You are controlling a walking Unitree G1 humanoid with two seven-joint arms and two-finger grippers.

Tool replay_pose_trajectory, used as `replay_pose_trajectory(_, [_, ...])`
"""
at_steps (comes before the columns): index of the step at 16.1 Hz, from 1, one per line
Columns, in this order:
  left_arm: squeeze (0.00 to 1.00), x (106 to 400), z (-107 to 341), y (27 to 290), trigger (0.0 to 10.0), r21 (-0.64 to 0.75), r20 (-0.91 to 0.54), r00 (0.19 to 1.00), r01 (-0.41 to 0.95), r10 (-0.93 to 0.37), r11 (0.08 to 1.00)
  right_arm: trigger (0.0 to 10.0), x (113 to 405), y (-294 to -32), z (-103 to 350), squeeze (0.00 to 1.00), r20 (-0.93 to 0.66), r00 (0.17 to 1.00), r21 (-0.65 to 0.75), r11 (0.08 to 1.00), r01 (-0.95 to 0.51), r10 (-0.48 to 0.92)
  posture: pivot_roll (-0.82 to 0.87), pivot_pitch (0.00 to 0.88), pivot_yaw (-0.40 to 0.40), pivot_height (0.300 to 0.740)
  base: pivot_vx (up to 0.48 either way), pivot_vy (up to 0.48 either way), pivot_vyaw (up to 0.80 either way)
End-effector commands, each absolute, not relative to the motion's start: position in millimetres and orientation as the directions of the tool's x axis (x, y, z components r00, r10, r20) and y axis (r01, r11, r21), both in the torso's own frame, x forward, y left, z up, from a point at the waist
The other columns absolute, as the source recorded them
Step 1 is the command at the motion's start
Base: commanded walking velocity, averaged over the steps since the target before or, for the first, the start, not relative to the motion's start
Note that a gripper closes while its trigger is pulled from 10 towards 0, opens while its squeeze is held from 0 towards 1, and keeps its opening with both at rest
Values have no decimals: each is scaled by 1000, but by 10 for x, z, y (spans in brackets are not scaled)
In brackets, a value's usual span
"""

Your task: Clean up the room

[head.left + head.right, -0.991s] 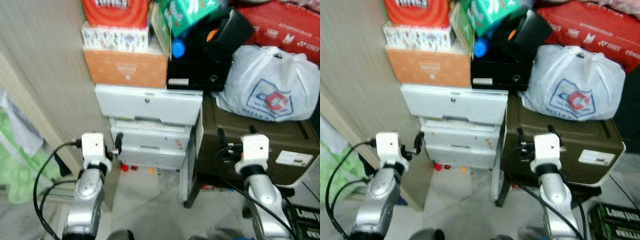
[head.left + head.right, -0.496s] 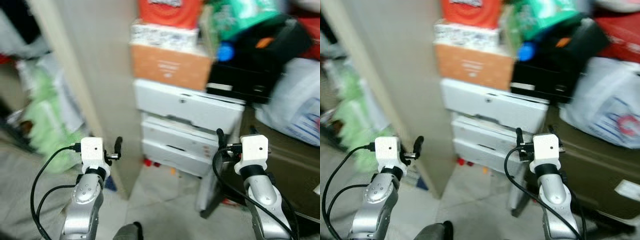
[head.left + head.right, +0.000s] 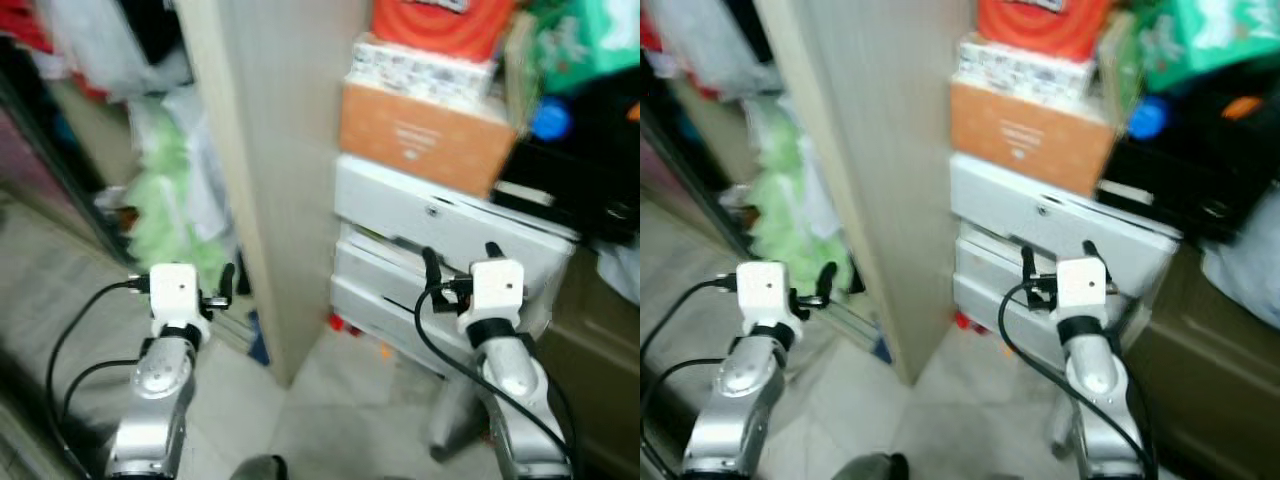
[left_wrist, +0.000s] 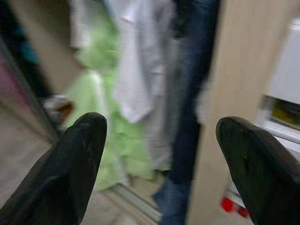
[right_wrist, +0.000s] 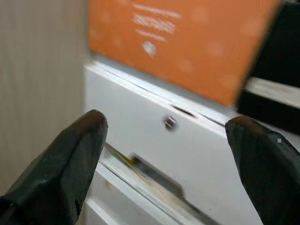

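Green and white clothes (image 3: 170, 190) hang at the left past the beige wooden panel (image 3: 275, 150); the left gripper (image 4: 159, 154) faces them, fingers spread and empty, while the right gripper (image 5: 164, 159), likewise spread, faces the white drawers (image 3: 440, 230) under an orange box (image 3: 425, 140)

A white drawer unit (image 3: 440, 255) stands on the pale tiled floor (image 3: 330, 420) — an orange box (image 3: 425, 140) rests directly on its top.

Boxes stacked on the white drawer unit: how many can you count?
3: orange box on the drawer unit, patterned box above it, red box on top. More may be hidden.
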State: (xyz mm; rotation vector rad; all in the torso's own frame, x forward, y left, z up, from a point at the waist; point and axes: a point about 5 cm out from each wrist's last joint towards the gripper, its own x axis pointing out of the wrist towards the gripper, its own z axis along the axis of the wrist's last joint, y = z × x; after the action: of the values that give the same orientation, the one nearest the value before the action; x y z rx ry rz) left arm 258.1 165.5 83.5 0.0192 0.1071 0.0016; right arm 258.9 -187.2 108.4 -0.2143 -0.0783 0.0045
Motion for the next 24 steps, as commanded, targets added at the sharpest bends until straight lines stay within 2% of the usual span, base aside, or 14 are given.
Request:
replay_pose_trajectory(1, [0,2560,811,1634,10000,9,-123,992,1,0,1000,10000,2597,-1925,1058,0,63,998,-214,977,18,-5,-72,51,34,740,0,0,800])
replay_pose_trajectory(4, [0,2530,787,1609,10000,0,-137,991,0,0,1000,10000,2596,-1995,1045,0,60,998,-218,975,43,-30,-74,56,38,740,0,0,800])
replay_pose_trajectory(8, [0,2561,848,1671,10000,77,-110,993,-23,31,997,10000,2597,-1904,1063,0,68,998,-216,976,27,-13,-76,75,34,740,0,0,800])
replay_pose_trajectory(13, [0,2525,827,1671,10000,91,-113,993,-23,34,996,10000,2551,-1859,999,0,54,999,-203,979,19,-9,-71,67,37,740,0,0,746])
replay_pose_trajectory(20, [0,2507,797,1644,10000,62,-149,988,-30,39,998,10000,2493,-1919,1005,0,47,999,-199,980,18,-9,-76,74,35,740,0,0,0])
replay_pose_trajectory(24, [0,2362,765,1726,10000,77,-154,988,-16,28,997,10000,2296,-1931,996,0,32,999,-196,981,0,7,-73,85,33,740,0,0,0])
